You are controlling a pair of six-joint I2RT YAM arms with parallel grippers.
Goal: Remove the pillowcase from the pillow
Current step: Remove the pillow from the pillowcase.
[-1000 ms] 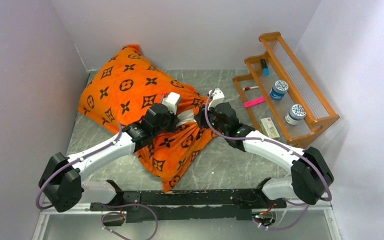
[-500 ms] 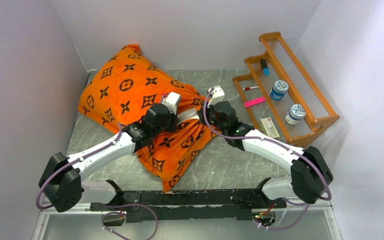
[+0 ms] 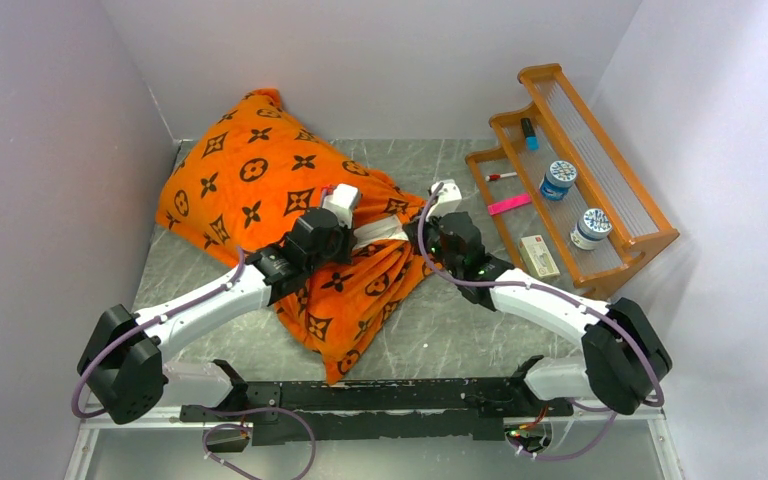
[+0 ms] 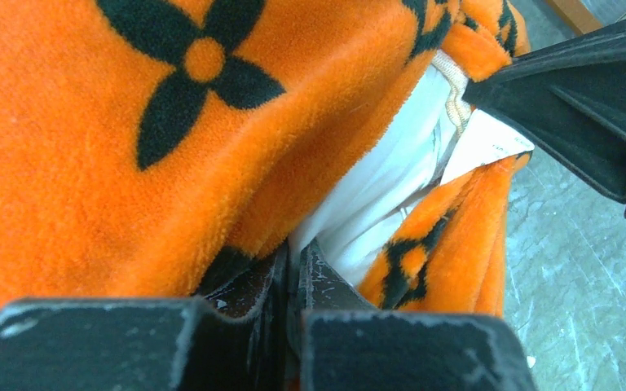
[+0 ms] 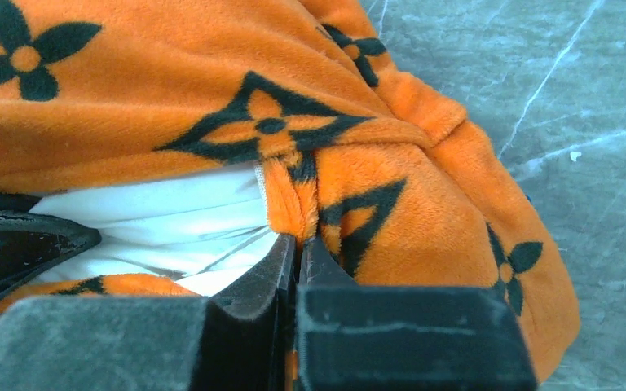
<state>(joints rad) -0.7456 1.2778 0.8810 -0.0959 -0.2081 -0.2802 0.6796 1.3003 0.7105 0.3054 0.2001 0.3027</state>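
The right fingers (image 5: 257,273), parted a second ago, are now closed on the hem of the bright orange plush pillowcase (image 3: 250,180) printed with dark motifs. The left fingers (image 4: 244,285) are shut just opposite, what is pinched being unclear. Between both, the plump white stuffed pillow (image 5: 155,204) is exposed. Pulling apart is judged possible next.

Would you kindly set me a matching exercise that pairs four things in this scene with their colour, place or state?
Things:
1. pillowcase
2. pillow
3. wooden rack
4. right gripper

Descriptions:
A. white, showing at the opening
B. standing at the far right
C. orange with dark motifs
D. shut on orange fabric

Pairs: 1-C, 2-A, 3-B, 4-D.
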